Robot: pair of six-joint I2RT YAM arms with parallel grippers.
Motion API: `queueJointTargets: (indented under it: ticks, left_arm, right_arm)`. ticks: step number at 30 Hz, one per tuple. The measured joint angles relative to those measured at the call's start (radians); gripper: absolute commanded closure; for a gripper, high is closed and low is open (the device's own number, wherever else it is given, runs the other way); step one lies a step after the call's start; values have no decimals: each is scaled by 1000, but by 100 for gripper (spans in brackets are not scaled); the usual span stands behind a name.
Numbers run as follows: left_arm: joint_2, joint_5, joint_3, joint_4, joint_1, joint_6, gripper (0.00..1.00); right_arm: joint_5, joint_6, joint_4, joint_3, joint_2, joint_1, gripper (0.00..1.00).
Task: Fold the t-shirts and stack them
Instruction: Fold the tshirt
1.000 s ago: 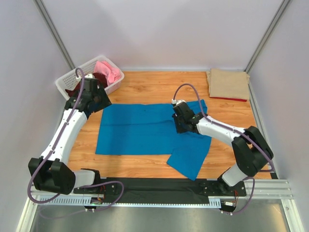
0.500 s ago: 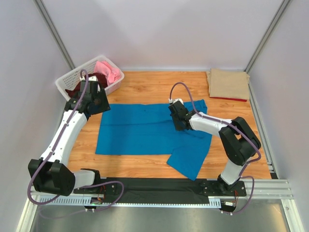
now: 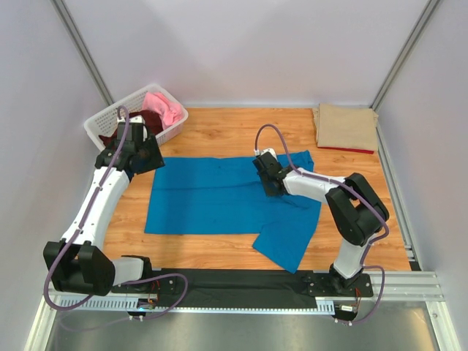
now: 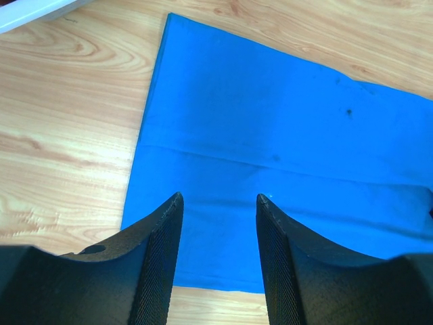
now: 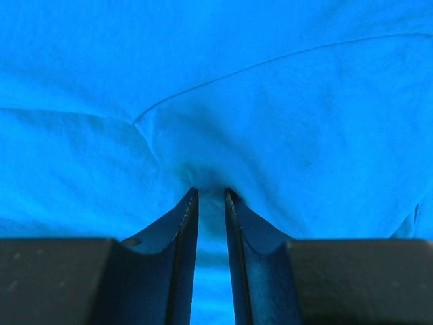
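Lab robot cell: white panel walls [image 3: 256,51], aluminium posts [image 3: 82,53], wooden table [image 3: 219,131].

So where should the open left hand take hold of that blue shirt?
Probably its far left corner, coming down from above at the left edge. The blue shirt lies flat on the table, so only an edge or corner offers a lip to pinch. The left hand hovers open nearby, and the right hand pinches the cloth further right.

I can make out no readable text, label, brand, number or sign in any of my three views, neither on the bright blue cloth t-shirt [image 3: 219,197] nor on the white plastic lattice basket [image 3: 99,123] beyond its far left corner.
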Motion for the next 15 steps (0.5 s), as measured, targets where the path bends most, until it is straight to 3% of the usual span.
queueJointTargets:
  ticks: [7,15]
  left_arm:
    - [0,7,-1,0,6,0,46]
    - [-1,7,-1,0,7,0,45]
  right_arm:
    - [22,0,0,8,8,-2,82]
    - [37,0,-1,14,14,-2,82]
